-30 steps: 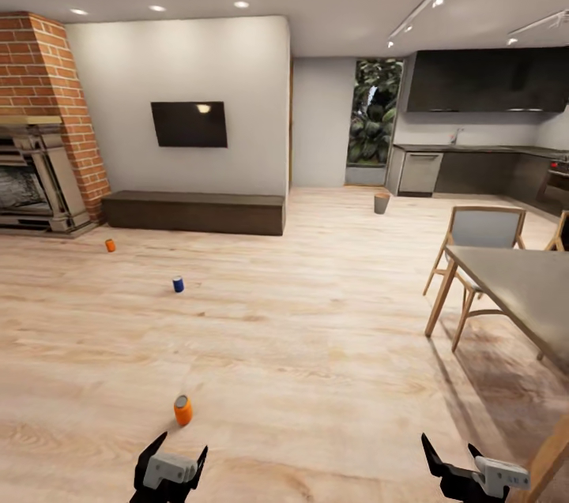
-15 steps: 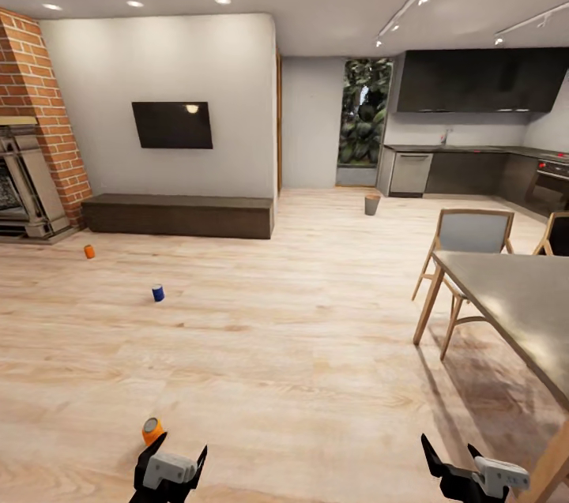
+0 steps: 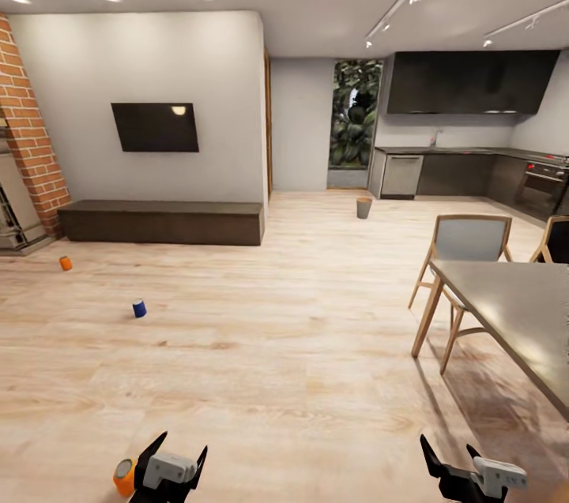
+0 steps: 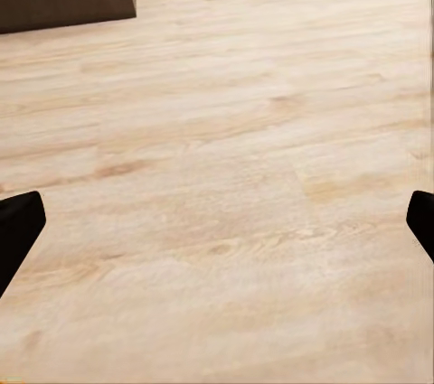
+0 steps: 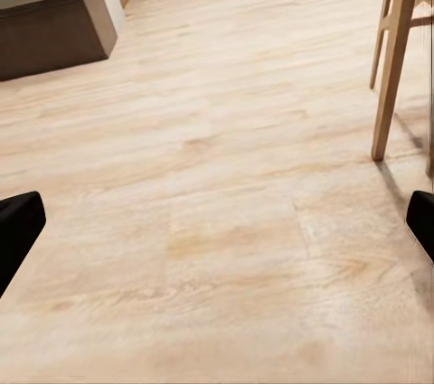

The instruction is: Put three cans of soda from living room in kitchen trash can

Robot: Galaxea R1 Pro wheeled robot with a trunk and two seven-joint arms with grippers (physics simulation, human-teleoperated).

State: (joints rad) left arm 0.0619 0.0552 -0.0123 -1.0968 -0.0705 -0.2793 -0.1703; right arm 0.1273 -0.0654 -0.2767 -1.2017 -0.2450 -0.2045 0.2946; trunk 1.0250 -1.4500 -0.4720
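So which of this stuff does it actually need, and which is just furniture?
Needed:
near orange can
blue can
far orange can
bin

Just there:
TV
low cabinet
dining table
chair

No readable text, label, brand, number or sign on any surface

— Where are the cans?
— All three stand upright on the wood floor, well apart: an orange can [image 3: 65, 263] near the brick fireplace, a dark blue can [image 3: 139, 308] further out, and another orange can [image 3: 123, 477] with a silver top closest in.
— And the bin?
— The grey trash can [image 3: 363, 208] stands upright far off, by the kitchen cabinets.
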